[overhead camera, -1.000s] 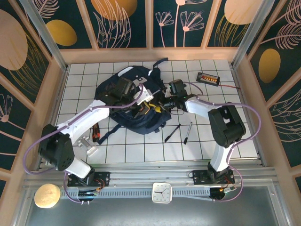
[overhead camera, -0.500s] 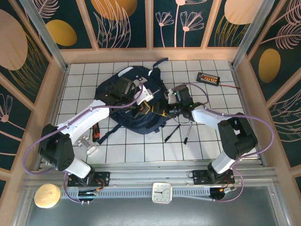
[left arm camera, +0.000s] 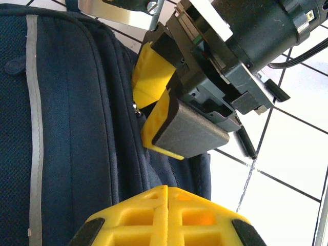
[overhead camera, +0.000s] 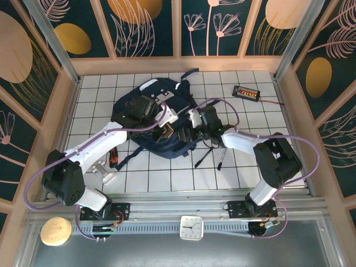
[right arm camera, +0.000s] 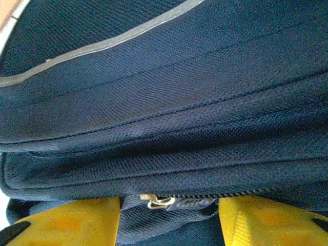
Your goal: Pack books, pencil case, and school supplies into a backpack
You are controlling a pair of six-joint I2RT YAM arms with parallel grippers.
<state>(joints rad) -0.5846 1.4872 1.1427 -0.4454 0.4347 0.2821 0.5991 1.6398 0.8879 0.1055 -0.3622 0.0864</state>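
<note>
- Reaching in from the bare tiles to the right of the backpack (right arm camera: 164, 102), the right gripper (right arm camera: 168, 218) has drawn back a little and returned over the last second. It now sits at the bag's right edge, just beside the left gripper (left arm camera: 166, 197). The left arm has hardly shifted.
- Read the right gripper as released. Its jaws stand apart, one finger on each side of the brass zipper pull (right arm camera: 154, 201), and they are not clamped on it.
- Read the left gripper as clenched, its fingers meeting tip to tip over the navy fabric. You cannot tell whether any fabric is nipped between them.
- Locate the backpack lying flat on the tiled table (overhead camera: 167, 178), left of centre. Both grippers are at its right-hand side.
- Treat the current step as zipper handling. The two pens (overhead camera: 201, 158) lie on the tiles to the right of the bag, so packing is judged unfinished and the compartment probably needs opening.
- Note the black box (overhead camera: 246, 92) with orange lights, well apart at the far right.
- Watch the spacing. The two grippers are close enough to clash, and the right forearm hangs just beside the pens.
</note>
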